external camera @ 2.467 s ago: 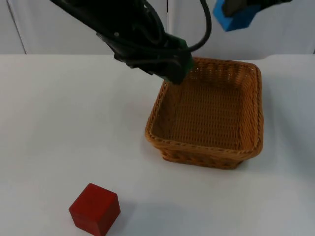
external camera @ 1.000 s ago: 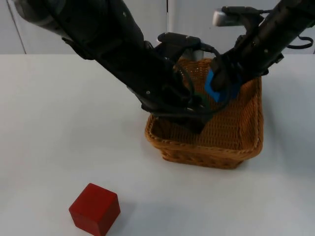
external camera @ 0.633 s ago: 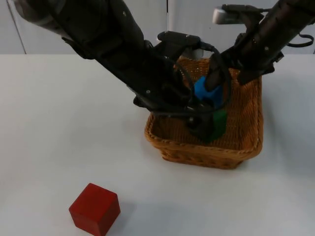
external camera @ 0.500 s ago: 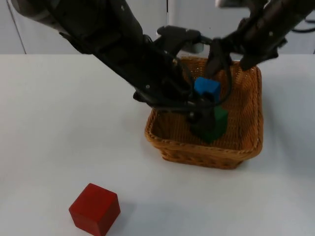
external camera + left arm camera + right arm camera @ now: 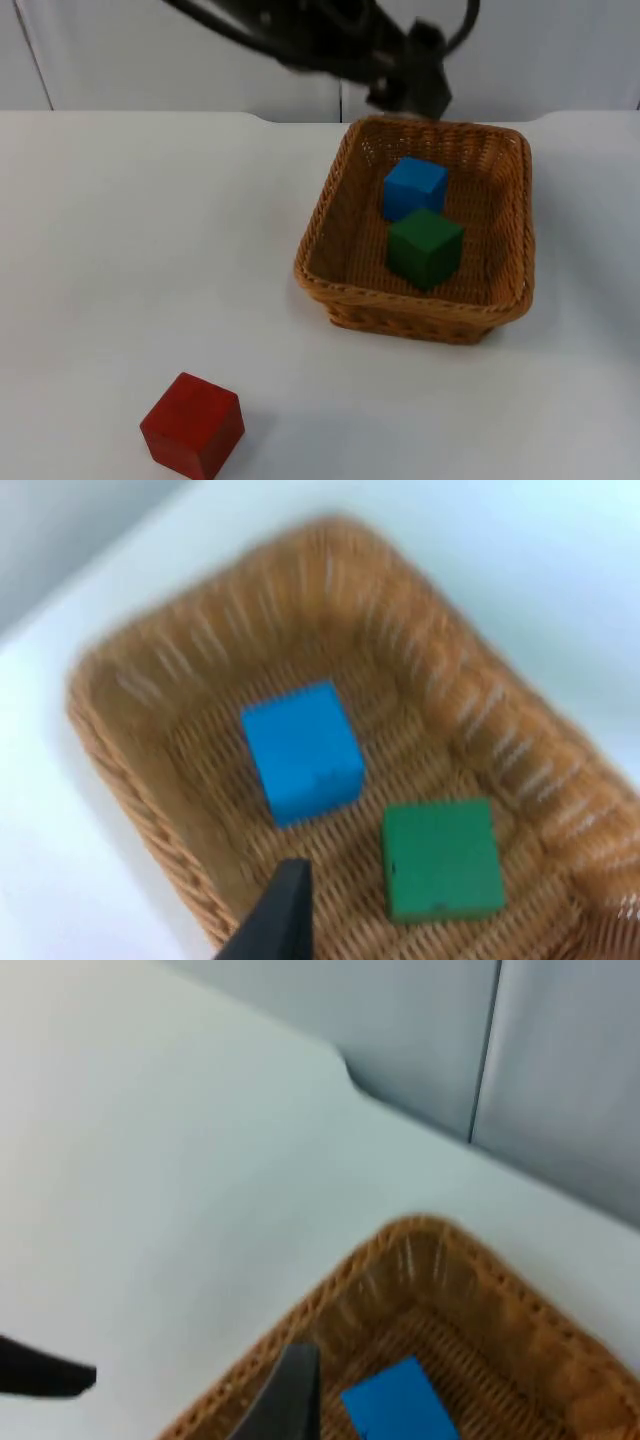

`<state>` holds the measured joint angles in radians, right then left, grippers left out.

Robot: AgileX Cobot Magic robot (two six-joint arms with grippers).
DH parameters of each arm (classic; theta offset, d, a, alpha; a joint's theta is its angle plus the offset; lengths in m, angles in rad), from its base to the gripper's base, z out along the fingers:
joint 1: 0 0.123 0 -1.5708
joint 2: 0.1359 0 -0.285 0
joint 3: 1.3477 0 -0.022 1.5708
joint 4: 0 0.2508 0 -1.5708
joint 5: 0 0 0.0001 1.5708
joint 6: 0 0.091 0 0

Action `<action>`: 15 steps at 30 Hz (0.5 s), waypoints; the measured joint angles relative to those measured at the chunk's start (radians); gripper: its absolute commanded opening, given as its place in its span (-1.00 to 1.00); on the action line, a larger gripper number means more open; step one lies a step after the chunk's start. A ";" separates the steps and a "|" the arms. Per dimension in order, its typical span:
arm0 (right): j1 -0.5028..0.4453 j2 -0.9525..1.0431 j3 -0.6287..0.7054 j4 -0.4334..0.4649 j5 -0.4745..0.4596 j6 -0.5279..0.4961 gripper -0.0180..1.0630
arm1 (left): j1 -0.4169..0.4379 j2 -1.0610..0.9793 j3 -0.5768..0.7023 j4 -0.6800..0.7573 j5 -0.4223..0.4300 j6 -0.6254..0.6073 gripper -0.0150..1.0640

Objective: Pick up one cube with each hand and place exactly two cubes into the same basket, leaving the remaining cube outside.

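A blue cube point(image 5: 414, 187) and a green cube point(image 5: 425, 247) lie side by side inside the woven basket point(image 5: 420, 305), free of both grippers. The left wrist view looks down on the same blue cube point(image 5: 302, 751) and green cube point(image 5: 441, 859). A red cube point(image 5: 192, 424) sits on the table near the front left, well away from the basket. My left gripper point(image 5: 418, 88) hangs open and empty above the basket's far rim. My right gripper is raised off the basket, its fingertip point(image 5: 290, 1390) over the basket's rim point(image 5: 440, 1235), open and holding nothing.
The white table point(image 5: 150, 230) stretches wide to the left of the basket. The grey partition wall point(image 5: 560, 50) closes off the back.
Both grippers let go of their cubes in the basket and lifted away. The left arm rose toward the back and the right arm left the top view. The red cube stayed put.
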<state>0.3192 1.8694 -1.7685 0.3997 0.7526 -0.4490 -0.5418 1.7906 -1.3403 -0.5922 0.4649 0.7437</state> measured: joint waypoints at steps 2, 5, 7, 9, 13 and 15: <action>0.000 -0.021 0.000 0.000 0.011 0.000 0.66 | 0.000 -0.027 0.000 0.000 0.000 0.000 0.83; 0.000 -0.088 0.000 0.000 0.042 0.000 0.66 | 0.000 -0.096 0.000 0.003 0.015 0.000 0.83; 0.000 -0.115 0.000 0.000 0.053 0.000 0.66 | 0.000 -0.128 0.000 0.005 0.020 -0.002 0.83; 0.000 -0.150 0.000 0.011 0.070 0.000 0.66 | 0.000 -0.164 0.000 0.007 0.021 -0.007 0.83; 0.000 -0.193 0.000 0.033 0.094 0.000 0.66 | 0.000 -0.209 0.000 0.007 0.026 -0.017 0.83; 0.000 -0.220 0.000 0.044 0.112 0.000 0.66 | 0.000 -0.234 0.000 0.007 0.031 -0.031 0.83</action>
<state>0.3192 1.6494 -1.7685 0.4440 0.8642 -0.4490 -0.5418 1.5564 -1.3403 -0.5856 0.4958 0.7132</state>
